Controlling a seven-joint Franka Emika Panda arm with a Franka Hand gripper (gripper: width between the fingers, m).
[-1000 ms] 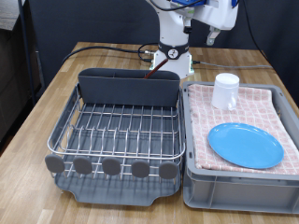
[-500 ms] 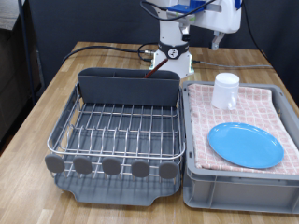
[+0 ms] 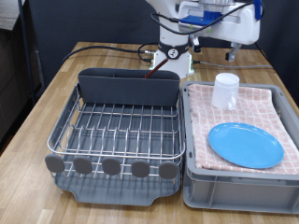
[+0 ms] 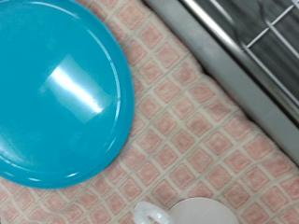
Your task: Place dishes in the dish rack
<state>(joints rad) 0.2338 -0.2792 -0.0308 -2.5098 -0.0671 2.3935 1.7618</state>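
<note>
in the exterior view i see the dish rack (image 3: 117, 131) sitting in the left and centre of the frame on the desk (image 3: 37, 112), its wire grid bare of plates and mugs, with the tall utensil compartment (image 3: 128, 86) along its upper edge; something reddish and dark pokes up at that compartment's right end, but i can't say whether it is the spoon. to the right is the grey bin (image 3: 241, 177) lined with the pink checkered cloth (image 3: 210, 117), and both remaining dishes lie on it: the white mug (image 3: 225, 91) upside down toward the upper part of the bin, mouth down, and the light-blue plate (image 3: 245, 145) lying flat below it, well apart from the mug. the gripper (image 3: 227, 53) hangs at the top right of the frame, above the mug and not touching it; it holds nothing, and i can't tell from here whether its fingers are spread or closed. in the wrist view no fingers show at all. the plate (image 4: 51, 89) fills the upper left, face up and flat on the cloth, the mug's base (image 4: 187, 213) just enters at the bottom edge, and a strip of the rack shows in the upper right corner. i judge the plate rigid, glossy and slippery, with no long axis, best pinched across its rim; the mug looks stiff, light and breakable, axis vertical, and its outer wall is the natural hold.
</note>
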